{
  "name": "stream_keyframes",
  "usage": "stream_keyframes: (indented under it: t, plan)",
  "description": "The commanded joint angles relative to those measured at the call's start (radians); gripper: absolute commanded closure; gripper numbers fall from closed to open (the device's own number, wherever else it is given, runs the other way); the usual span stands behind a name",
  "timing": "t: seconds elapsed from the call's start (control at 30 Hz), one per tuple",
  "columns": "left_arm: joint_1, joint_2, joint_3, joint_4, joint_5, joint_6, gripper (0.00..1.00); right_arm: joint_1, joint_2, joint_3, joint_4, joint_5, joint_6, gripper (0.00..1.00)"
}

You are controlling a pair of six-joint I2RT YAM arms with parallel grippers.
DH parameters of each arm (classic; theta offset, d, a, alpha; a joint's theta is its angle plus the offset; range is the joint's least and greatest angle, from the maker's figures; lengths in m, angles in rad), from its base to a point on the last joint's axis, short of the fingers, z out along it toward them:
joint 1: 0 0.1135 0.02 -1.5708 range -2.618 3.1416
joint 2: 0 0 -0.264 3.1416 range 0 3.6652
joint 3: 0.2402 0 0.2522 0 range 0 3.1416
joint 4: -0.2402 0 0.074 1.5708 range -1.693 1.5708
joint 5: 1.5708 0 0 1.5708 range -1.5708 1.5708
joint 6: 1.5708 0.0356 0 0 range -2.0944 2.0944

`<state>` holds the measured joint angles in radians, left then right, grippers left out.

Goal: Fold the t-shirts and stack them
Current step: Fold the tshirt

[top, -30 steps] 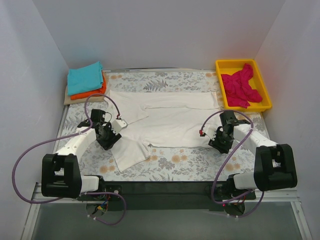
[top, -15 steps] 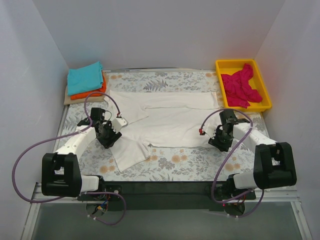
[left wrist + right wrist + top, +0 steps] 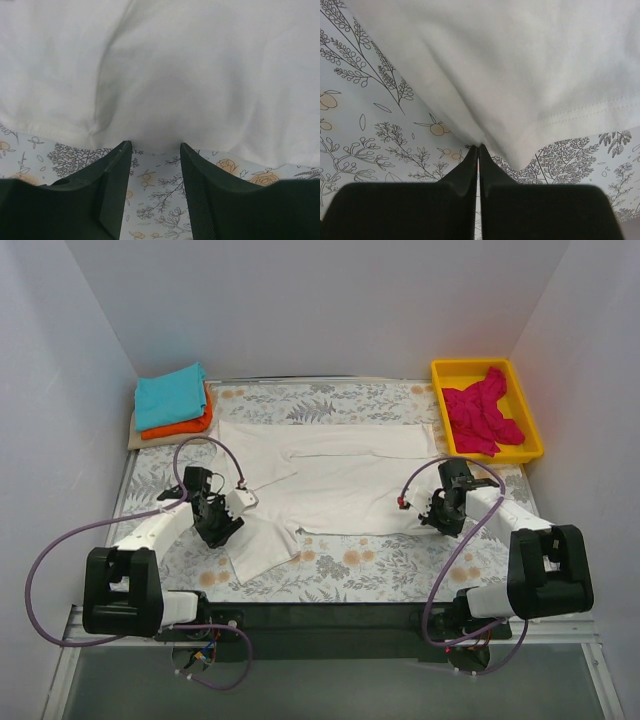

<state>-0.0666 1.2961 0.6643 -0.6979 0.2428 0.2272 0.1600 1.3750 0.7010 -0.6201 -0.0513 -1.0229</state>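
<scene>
Floral counter, cream-white t-shirt lying flat.
Right end effector has just pinched its edge, left end effector is spread: fold nearly ready.

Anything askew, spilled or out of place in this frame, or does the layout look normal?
Nothing is spilled or damaged. The cream-white t-shirt lies unevenly: one flap juts crookedly toward the near-left edge. The magenta t-shirt sits crumpled in the yellow tray, unlike the neatly folded teal t-shirt stacked on the orange t-shirt.
</scene>
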Motion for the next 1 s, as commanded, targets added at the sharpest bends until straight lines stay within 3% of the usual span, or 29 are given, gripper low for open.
stream_keyframes:
  t: [0.0, 0.1, 0.13, 0.27, 0.7, 0.8, 0.97]
  plan:
    - [0.007, -0.037, -0.043, 0.027, 0.0, 0.04, 0.59, 0.001, -0.017, -0.032, -0.01, -0.012, -0.019, 0.99]
    - [0.007, -0.023, -0.072, 0.057, -0.017, 0.034, 0.69, -0.001, -0.037, -0.017, -0.029, -0.01, -0.011, 0.99]
    - [0.007, -0.018, -0.074, 0.054, -0.022, 0.032, 0.82, -0.002, -0.043, -0.012, -0.047, -0.015, -0.011, 0.99]
    - [0.016, -0.087, -0.069, -0.035, 0.012, 0.054, 1.0, 0.0, -0.1, 0.005, -0.084, -0.016, -0.009, 0.99]
    - [0.064, -0.188, 0.037, -0.262, 0.079, 0.129, 1.0, -0.008, -0.224, 0.048, -0.242, -0.028, -0.034, 0.99]
    - [0.128, -0.192, 0.081, -0.307, 0.105, 0.156, 1.0, -0.013, -0.258, 0.072, -0.285, -0.045, -0.037, 0.99]
    - [0.166, -0.13, 0.194, -0.334, 0.168, 0.143, 1.0, -0.03, -0.199, 0.158, -0.283, -0.062, -0.032, 0.99]
